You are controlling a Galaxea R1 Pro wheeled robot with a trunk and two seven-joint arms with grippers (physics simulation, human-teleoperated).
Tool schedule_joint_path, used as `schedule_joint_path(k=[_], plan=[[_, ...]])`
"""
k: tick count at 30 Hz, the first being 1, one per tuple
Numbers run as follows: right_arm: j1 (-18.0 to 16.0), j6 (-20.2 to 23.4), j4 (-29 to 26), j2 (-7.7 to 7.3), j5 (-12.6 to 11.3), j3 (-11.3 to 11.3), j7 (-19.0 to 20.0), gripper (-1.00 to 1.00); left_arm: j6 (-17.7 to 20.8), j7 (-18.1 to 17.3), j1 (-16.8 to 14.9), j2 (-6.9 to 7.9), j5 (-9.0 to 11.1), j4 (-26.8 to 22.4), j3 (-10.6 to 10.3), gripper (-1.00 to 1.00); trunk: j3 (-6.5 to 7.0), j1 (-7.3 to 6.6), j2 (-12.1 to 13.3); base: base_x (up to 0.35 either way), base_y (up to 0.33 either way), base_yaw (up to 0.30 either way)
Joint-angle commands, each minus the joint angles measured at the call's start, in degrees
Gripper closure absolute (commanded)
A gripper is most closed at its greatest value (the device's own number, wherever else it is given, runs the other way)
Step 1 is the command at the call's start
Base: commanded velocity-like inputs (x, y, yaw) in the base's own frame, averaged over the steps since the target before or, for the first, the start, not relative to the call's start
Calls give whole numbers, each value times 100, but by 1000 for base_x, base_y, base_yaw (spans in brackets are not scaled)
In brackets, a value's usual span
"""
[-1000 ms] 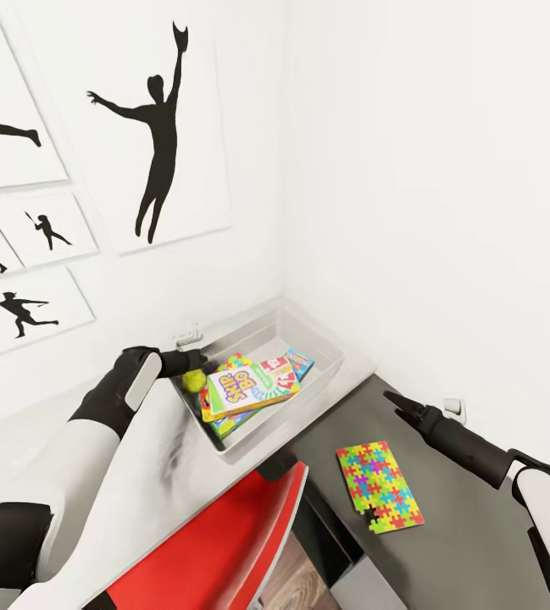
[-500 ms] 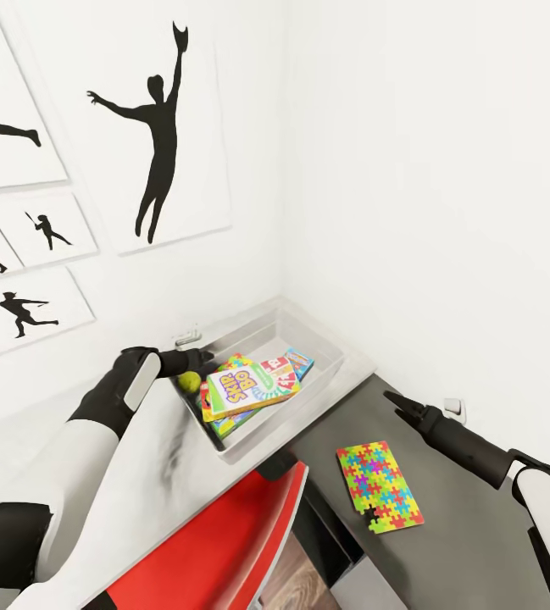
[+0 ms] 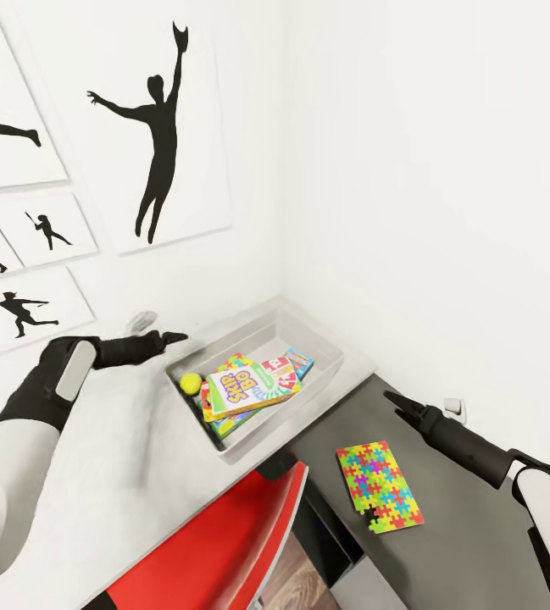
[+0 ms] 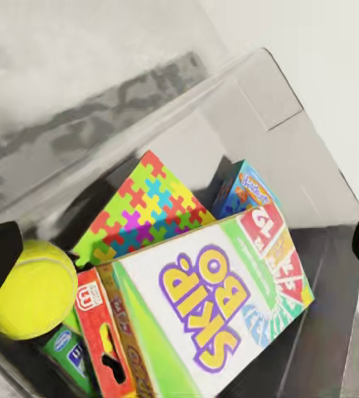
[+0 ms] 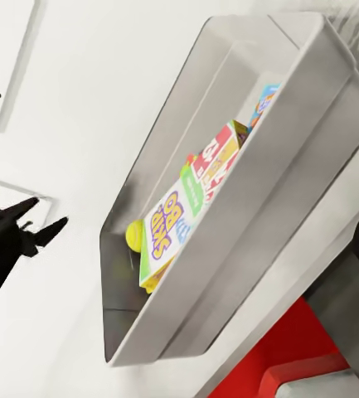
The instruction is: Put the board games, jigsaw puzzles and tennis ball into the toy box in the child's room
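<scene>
The toy box (image 3: 330, 360) sits in the far corner of the pale table (image 3: 139, 457), its back long wall and short right end running close to both white walls of the room and its near rim close to the table's edge. Inside it the Skip-Bo box (image 3: 245, 388) lies tilted on top of the pile, leaning over a jigsaw puzzle (image 4: 146, 207) and the red game box with the white logo (image 3: 279, 366); the small blue game box (image 3: 302, 361) stands behind them toward the far wall. The tennis ball (image 3: 190, 383) rests on the bin's floor in the left end, touching the wall there, just beside the Skip-Bo box.

The left gripper (image 3: 173, 338) hovers above the table just outside the bin's left rim, jaws spread and holding nothing.

The second jigsaw puzzle (image 3: 380, 485) lies flat on the lower dark grey cabinet (image 3: 444, 551), well apart from the bin, with bare surface around it. The right gripper (image 3: 396, 402) hangs over the cabinet near the puzzle's far corner, apart from it; its fingers are spread apart. A red chair (image 3: 224, 542) stands against the table's near edge.
</scene>
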Motion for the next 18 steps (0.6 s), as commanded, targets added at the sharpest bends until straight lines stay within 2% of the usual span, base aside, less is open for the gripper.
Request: schedule_joint_path(k=[1, 3, 4, 5, 7, 9, 10, 12, 14, 16, 18], plan=[[-7, 29, -1, 0, 20, -8, 29, -100, 236, -458, 3, 151, 22, -35, 226, -100, -11, 4, -11, 0, 0, 0], [-7, 29, -1, 0, 20, -8, 29, -100, 520, -1326, 33, 447, 59, -70, 545, -100, -11, 4, -11, 0, 0, 0], [-7, 29, -1, 0, 20, -8, 29, -100, 599, -1768, 57, 593, 68, -79, 635, -100, -11, 4, -11, 0, 0, 0], [-6, 29, -1, 0, 20, -8, 29, -100, 627, -1992, 76, 662, 71, -82, 667, -100, -11, 4, -11, 0, 0, 0], [-6, 28, -1, 0, 20, -8, 29, -100, 693, -2892, 227, 907, 75, -90, 743, -100, -11, 4, -11, 0, 0, 0], [-7, 28, -1, 0, 20, -8, 26, -100, 720, -3743, 470, 1069, 66, -93, 773, -100, -11, 4, -11, 0, 0, 0], [-5, 28, -1, 0, 20, -8, 24, -100, 722, -3937, 540, 1092, 61, -93, 779, -100, -11, 4, -11, 0, 0, 0], [-7, 28, -1, 3, 25, -8, 20, -100, 715, -4611, 848, 1149, 37, -96, 794, -100, -11, 4, -11, 0, 0, 0], [-5, 20, -1, 6, 27, -5, 13, -100, 683, -5077, 1170, 1167, 26, -100, 796, -100, -11, 4, -11, 0, 0, 0], [-4, 6, -1, 8, 28, -2, 5, -100, 630, -5341, 1494, 1155, 32, -113, 796, -100, -11, 4, -11, 0, 0, 0], [-5, 2, -1, 8, 28, -1, 3, -100, 531, -5444, 1709, 1138, 42, -125, 792, -100, -11, 4, -11, 0, 0, 0]])
